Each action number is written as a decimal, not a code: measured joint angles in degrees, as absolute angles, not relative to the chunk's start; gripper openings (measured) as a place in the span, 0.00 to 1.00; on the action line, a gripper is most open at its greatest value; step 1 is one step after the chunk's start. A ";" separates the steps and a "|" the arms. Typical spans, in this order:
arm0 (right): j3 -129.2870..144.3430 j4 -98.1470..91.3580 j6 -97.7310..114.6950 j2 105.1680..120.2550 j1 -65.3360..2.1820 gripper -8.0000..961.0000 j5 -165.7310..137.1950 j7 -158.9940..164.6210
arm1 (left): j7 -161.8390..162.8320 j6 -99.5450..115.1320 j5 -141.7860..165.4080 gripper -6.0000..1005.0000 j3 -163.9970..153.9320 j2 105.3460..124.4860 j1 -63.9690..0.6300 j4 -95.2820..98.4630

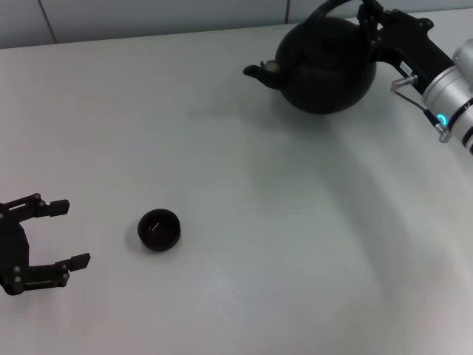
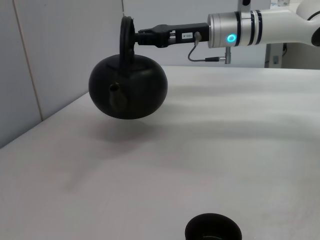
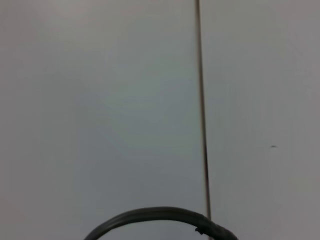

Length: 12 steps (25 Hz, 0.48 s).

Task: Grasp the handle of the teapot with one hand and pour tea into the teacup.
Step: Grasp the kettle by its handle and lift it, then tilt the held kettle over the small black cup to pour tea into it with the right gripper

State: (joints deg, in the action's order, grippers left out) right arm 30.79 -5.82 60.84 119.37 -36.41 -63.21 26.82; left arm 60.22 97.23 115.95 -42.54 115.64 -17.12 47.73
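Left wrist view alone shows teapot (image 2: 128, 86) lifted off table (image 2: 240, 150).

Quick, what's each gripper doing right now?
Left gripper: open, holding nothing, low beside the teacup.
Right gripper: shut on the handle, with the teapot lifted off the table.
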 joint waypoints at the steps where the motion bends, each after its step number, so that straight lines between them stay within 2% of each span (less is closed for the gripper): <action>1: 31.00 -5.74 60.70 119.40 -36.53 0.11 -63.21 26.80 | 60.22 97.25 115.95 0.84 -42.54 115.59 -17.09 47.75; 12: 41.37 -7.63 61.05 119.44 -37.73 0.11 -63.20 27.06 | 60.59 96.92 115.94 0.84 -42.53 115.49 -17.14 47.81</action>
State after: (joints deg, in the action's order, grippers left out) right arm 41.37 -7.63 61.05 119.44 -37.73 -63.20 27.06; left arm 60.59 96.92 115.94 -42.53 115.49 -17.14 47.81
